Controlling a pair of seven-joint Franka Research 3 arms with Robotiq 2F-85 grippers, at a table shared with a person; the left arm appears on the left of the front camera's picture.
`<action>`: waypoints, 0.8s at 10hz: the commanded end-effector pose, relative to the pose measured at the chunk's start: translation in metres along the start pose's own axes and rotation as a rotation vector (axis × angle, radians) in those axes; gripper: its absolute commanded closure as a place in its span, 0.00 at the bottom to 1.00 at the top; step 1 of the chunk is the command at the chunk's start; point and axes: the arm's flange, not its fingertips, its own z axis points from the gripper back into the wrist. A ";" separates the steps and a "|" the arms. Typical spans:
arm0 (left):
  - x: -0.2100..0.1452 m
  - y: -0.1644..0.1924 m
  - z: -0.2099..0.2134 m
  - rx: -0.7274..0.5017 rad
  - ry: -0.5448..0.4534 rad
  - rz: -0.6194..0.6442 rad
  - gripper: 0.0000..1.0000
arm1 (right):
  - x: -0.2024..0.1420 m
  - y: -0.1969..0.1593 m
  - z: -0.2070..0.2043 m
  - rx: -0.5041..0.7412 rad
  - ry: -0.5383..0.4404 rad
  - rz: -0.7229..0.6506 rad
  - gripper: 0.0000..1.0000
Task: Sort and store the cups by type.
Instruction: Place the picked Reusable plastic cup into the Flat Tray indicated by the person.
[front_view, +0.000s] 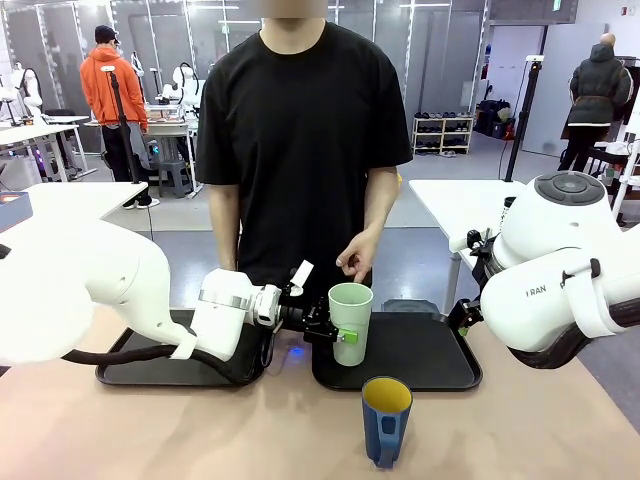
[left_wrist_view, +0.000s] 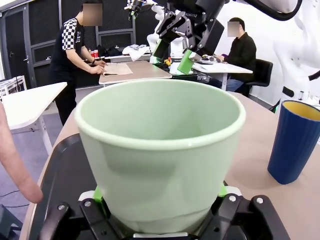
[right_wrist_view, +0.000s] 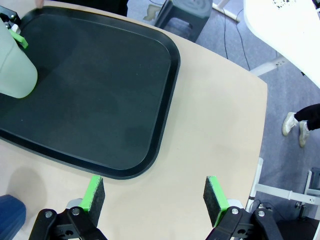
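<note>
Left claw tight on mint tumbler, pads nearly hidden; right claw wide apart.

A pale mint-green tumbler and a dark blue mug, yellow inside, are seen. The tray is black, the worktop beige, and the right hand black, green-padded.

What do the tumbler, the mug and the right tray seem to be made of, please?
The tumbler: probably plastic, pale mint, smooth semi-matte wall with soft highlights. The mug: dark blue outside, yellow inside, dull sheen; plastic or glazed ceramic, unclear. The right tray: black, matte, finely textured, likely plastic.
</note>
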 end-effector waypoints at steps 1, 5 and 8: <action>-0.011 -0.002 -0.001 -0.011 -0.001 -0.010 0.14 | 0.001 0.000 0.000 0.000 -0.001 0.000 0.00; -0.009 -0.004 0.005 -0.015 0.017 0.011 0.00 | 0.001 0.000 0.000 0.000 -0.001 0.000 0.00; -0.004 -0.006 0.017 0.004 0.029 0.018 0.00 | 0.001 0.000 0.000 0.000 -0.001 0.000 0.00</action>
